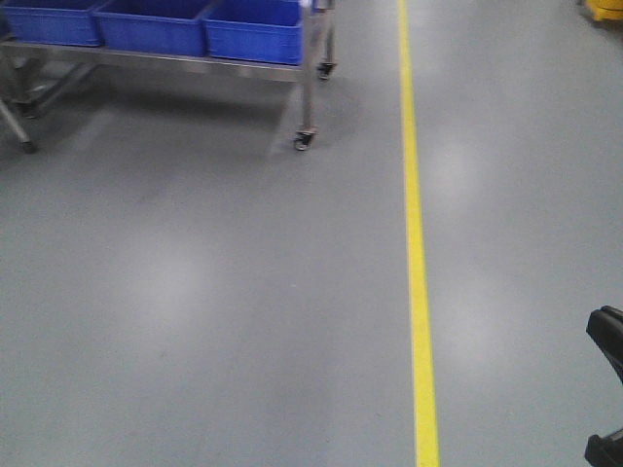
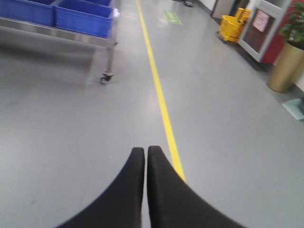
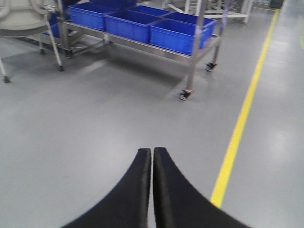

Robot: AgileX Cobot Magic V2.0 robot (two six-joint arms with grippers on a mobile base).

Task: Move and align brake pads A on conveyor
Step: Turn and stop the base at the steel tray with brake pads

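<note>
The left gripper (image 2: 145, 151) and right gripper (image 3: 152, 152) each hang over grey floor (image 2: 57, 142), fingers pressed together on nothing, with a yellow line (image 2: 161, 95) ahead-right, a rack (image 3: 142, 45) of blue bins (image 3: 128, 23) ahead-left, a black shape (image 1: 605, 336) that is possibly an arm, and the brake pads and conveyor outside every view.
</note>
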